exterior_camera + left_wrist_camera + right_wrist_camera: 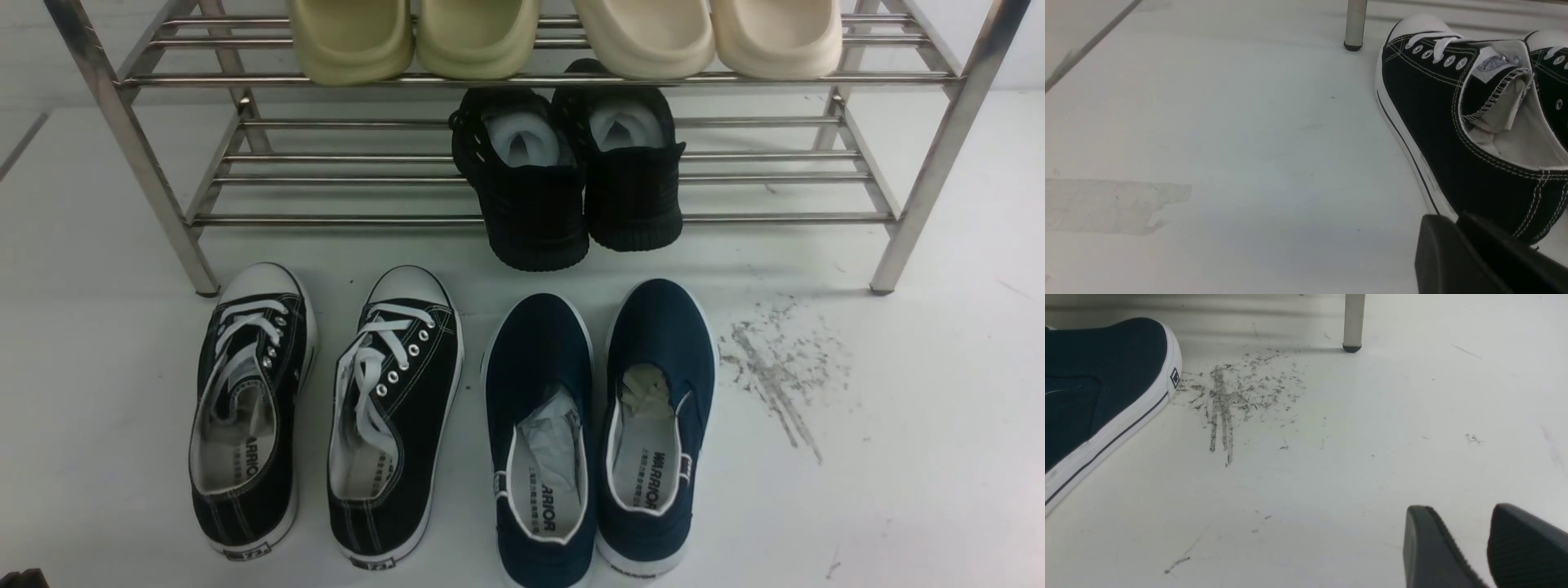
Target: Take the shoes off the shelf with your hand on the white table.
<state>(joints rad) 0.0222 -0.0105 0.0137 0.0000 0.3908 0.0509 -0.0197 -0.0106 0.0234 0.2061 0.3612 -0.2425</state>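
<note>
Shoes [326, 416] on white table [898, 490], left pincer [1457, 228] just beside heel

Black canvas sneakers [322, 412] with white laces, soles and toe caps, standing upright side by side, slightly apart, on the white table [898, 457] at near left, toes towards the shelf [147, 163]. Steel-tube shelf, two tiers, stands at the far side.

Three cameras, one high and two low

Front view looks down and forward at the desk [898, 490] and shelf [131, 147]; both wrist views skim low over it, each with a shelf leg at the far edge.
</note>
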